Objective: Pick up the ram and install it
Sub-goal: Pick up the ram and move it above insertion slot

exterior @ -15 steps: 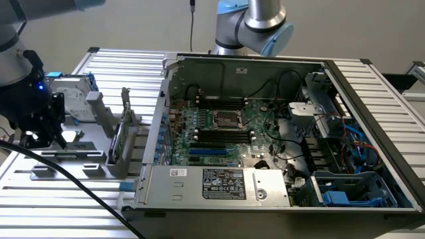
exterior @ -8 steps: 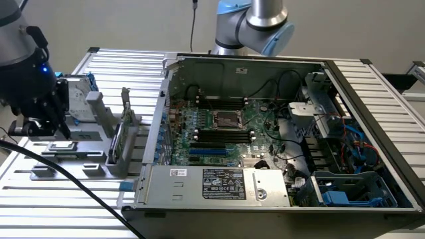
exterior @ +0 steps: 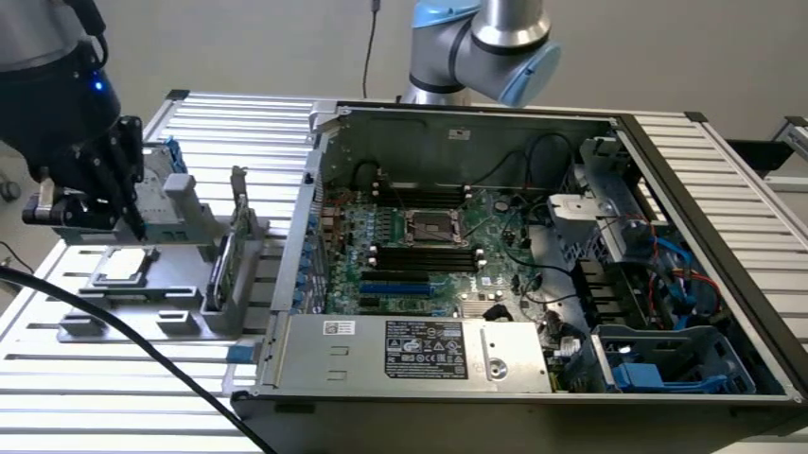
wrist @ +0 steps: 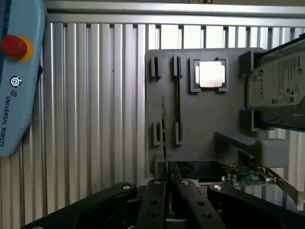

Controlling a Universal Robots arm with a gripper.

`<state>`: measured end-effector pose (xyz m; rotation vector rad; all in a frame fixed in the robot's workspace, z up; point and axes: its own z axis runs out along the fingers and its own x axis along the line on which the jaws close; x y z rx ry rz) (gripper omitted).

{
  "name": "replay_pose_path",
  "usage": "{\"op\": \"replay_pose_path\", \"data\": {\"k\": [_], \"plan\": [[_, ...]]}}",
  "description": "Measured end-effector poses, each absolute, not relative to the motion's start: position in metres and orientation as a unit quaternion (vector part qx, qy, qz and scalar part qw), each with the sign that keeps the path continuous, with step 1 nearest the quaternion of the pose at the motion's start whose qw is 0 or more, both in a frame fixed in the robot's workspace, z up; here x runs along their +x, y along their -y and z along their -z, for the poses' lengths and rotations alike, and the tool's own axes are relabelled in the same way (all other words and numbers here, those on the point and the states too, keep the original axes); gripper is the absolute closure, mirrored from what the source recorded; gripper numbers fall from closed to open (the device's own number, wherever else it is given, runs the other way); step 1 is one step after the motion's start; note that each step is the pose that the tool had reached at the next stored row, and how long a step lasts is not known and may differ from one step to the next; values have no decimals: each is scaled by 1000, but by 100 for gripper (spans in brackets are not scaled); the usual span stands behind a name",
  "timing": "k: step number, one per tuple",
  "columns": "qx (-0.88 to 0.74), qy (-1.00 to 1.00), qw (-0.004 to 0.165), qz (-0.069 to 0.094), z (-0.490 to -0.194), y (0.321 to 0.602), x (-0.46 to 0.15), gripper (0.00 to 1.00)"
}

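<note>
While closed, gripper (wrist: 168, 168) above ram (wrist: 164, 138).

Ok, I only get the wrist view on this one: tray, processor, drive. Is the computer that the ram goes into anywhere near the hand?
Observer: Yes. An open case lies right beside the tray, on the exterior view's right of it.
Operator: Is the hand over the case?
Observer: No. The hand hangs over the tray, well to the exterior view's left of the case.
Operator: Are the slots free?
Observer: The black slots by the socket look empty; none holds a stick.
</note>
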<state>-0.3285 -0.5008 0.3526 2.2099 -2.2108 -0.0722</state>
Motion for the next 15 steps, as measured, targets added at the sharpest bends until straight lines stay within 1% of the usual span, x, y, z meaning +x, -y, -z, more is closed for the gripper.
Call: {"op": "replay_pose_path", "data": {"k": [6,15], "plan": [[707,707,7,23,-374,495,-311,86],[707,707,7,23,-381,483,-284,86]]}}
